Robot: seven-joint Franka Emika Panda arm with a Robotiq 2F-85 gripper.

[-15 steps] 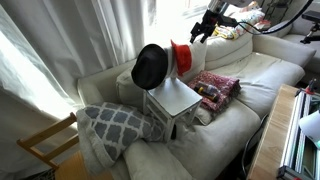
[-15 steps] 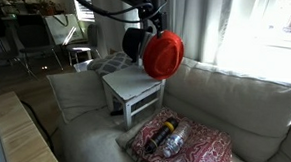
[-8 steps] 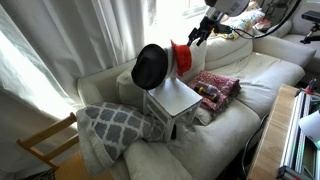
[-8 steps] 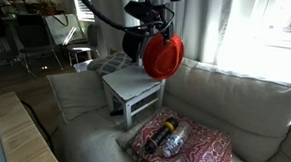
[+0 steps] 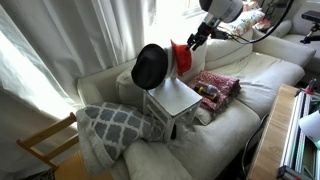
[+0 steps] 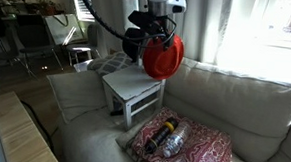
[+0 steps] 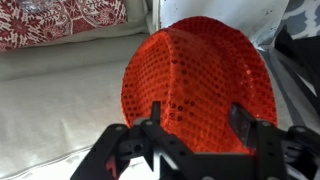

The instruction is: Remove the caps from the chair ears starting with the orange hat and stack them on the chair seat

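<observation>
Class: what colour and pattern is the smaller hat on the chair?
Bright red-orange hat, covered in sequin-like dots; clearest in the wrist view.

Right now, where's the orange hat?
In both exterior views the orange hat hangs on a chair ear beside the black hat, above the chair seat, between the gripper's closing jaws.

The chair (image 5: 177,99) is set on the sofa (image 5: 256,76); the larger cap (image 5: 150,66) and the smaller cap (image 5: 181,56) are hung on its ears. A cushion (image 5: 213,88) is laid just beside it.

In an exterior view, sofa (image 5: 250,80) from high, far; in an exterior view, sofa (image 6: 234,106) lower, nearer, opposite end. Both share chair seat (image 5: 175,98), orange hat (image 6: 162,57); wrist view close on hat.
</observation>
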